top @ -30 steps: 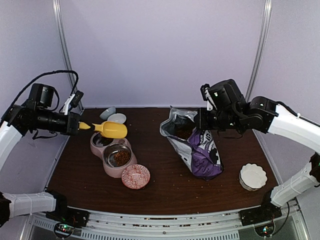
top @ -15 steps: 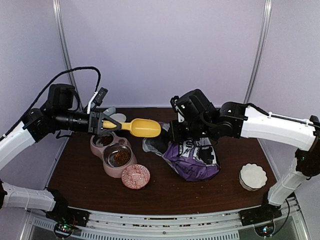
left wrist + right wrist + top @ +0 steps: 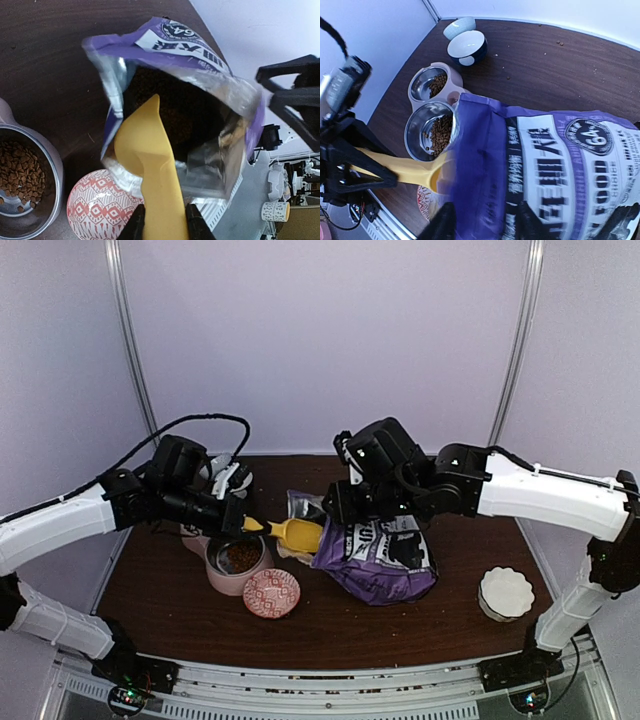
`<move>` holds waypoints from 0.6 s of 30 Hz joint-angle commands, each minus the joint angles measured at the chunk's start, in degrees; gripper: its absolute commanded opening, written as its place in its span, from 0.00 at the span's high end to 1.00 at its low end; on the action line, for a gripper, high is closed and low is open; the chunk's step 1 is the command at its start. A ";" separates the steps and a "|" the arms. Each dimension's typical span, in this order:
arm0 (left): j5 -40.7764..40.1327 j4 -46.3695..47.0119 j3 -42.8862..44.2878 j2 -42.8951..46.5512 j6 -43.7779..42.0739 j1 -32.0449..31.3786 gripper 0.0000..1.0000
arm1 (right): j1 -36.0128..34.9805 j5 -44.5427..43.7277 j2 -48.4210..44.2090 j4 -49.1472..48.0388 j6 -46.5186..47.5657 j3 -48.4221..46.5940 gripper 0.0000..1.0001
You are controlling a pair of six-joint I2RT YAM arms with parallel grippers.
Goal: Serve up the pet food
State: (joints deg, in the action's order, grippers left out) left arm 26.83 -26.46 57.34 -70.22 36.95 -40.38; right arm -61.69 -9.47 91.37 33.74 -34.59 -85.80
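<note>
Kibble [image 3: 192, 112] shows dark inside the open mouth of the purple bag [image 3: 165, 47], which lies on its side; more fills the steel bowl [image 3: 47, 150]. The left gripper [image 3: 163, 226] clamps the yellow scoop [image 3: 145, 150] by its handle, the scoop's tip pushed into that mouth at the pellets. The right gripper [image 3: 485, 222] hangs over the bag, jaws apart.

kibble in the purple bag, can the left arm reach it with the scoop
Probably yes: the purple bag gapes toward the left hand, the yellow scoop sits at its mouth, nothing blocks the kibble.
</note>
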 commanded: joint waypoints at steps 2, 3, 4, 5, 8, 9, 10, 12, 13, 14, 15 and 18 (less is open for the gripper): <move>-4.93 3.17 -1.09 -6.26 1.98 -1.55 1.00 | 0.93 -4.42 -6.81 -0.33 1.19 1.58 0.30; -5.17 3.11 -1.09 -6.92 2.05 -1.74 1.00 | 1.76 -4.52 -8.34 -0.12 1.16 2.92 0.24; -5.47 2.98 -1.05 -7.43 2.14 -1.91 1.00 | 2.82 -4.28 -10.25 0.25 1.01 4.28 0.18; -5.93 2.62 -0.97 -7.88 2.16 -2.04 1.00 | 4.14 -3.71 -11.38 0.99 0.65 5.64 0.15; -8.19 0.51 -0.01 -8.39 2.02 -2.70 1.00 | 8.70 -2.12 -15.34 2.26 -1.05 11.70 0.11; -9.06 -0.33 0.38 -8.30 1.83 -3.03 1.00 | 10.21 -1.56 -16.75 2.17 -1.74 14.02 0.09; -10.01 -1.23 0.78 -8.13 1.66 -3.26 1.00 | 11.79 0.07 -17.90 1.81 -2.09 16.24 0.07; -11.61 -2.81 1.54 -7.72 1.39 -3.59 1.00 | 15.04 3.64 -19.92 0.77 -2.99 20.90 0.07; -12.21 -3.37 1.76 -7.54 1.30 -3.71 1.00 | 16.68 5.02 -20.74 0.23 -3.52 23.06 0.07; -12.65 -3.76 1.80 -7.34 1.22 -3.85 1.00 | 17.76 6.07 -21.32 -0.21 -4.16 25.19 0.07; -12.90 -3.85 1.70 -7.27 1.09 -3.83 1.00 | 18.59 7.04 -21.74 -0.87 -4.64 27.02 0.07; -13.25 -3.59 0.67 -8.32 1.14 -3.92 1.00 | 19.69 8.74 -22.53 -2.71 -5.63 31.61 0.10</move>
State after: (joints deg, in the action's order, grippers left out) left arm 16.38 -29.12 57.54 -78.72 38.61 -44.05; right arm -43.09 -5.43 70.26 33.39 -37.80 -58.63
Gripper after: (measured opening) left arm 0.234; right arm 0.919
